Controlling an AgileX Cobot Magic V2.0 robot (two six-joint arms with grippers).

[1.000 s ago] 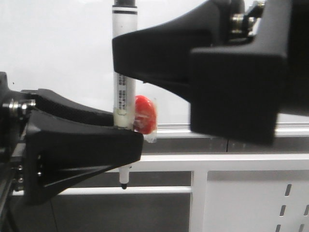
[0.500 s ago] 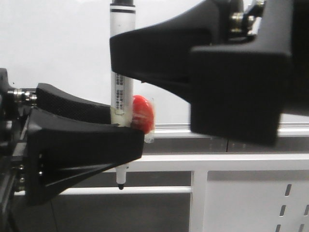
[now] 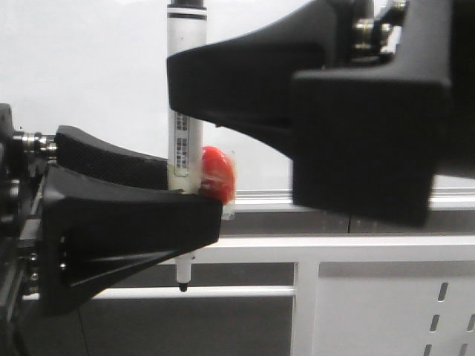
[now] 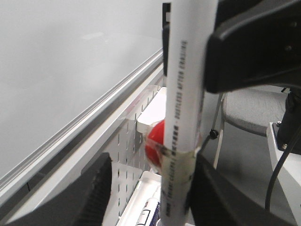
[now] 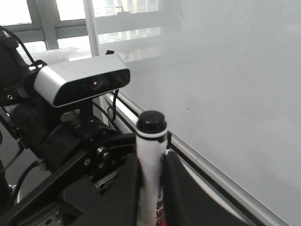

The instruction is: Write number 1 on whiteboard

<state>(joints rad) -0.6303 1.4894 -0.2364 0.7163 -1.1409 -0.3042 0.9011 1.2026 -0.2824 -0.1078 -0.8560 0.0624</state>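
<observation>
Nearest to the front camera, the right tool is seen clenched on the upper barrel of a white whiteboard marker, and the left tool is partly open around the lower barrel of the same marker, so the marker is held upright by the right tool alone. The uncapped black tip is pointed downward, below the left tool, and the black end cap is turned upward, as is shown in the right wrist view. Just behind the marker a red round object in a clear holder is seen; what it is cannot be told. Behind it the white perforated metal frame is placed, and farthest the whiteboard with its silver bottom rail is standing. The number 1 is not found on the visible board surface; only a tiny dark dot is noticed there. The task is therefore judged to be at an early stage: the marker is taken and opened, but the stroke is not yet written. It is judged that the marker must first be cleared of the open left tool and its tip turned toward the board. Much free board is left above the rail; the rail, the frame and the red object are close edges to be avoided.
</observation>
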